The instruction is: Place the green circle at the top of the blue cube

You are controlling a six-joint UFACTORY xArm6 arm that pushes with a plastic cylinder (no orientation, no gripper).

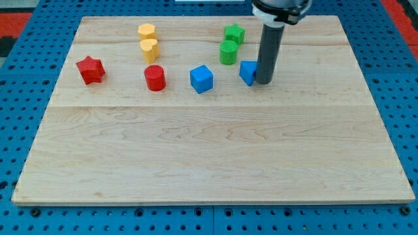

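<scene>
Green circle block [228,52] sits on the pale wooden board [209,156] near the view's top, just below a green star-like block [234,34]. Blue cube [202,78] lies lower left. My tip [264,82] touches a 2nd blue block [247,72], grasping nothing.

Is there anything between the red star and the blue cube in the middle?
Yes. In the camera view, the red cylinder stands between the red star and the blue cube, closer to the cube.
</scene>
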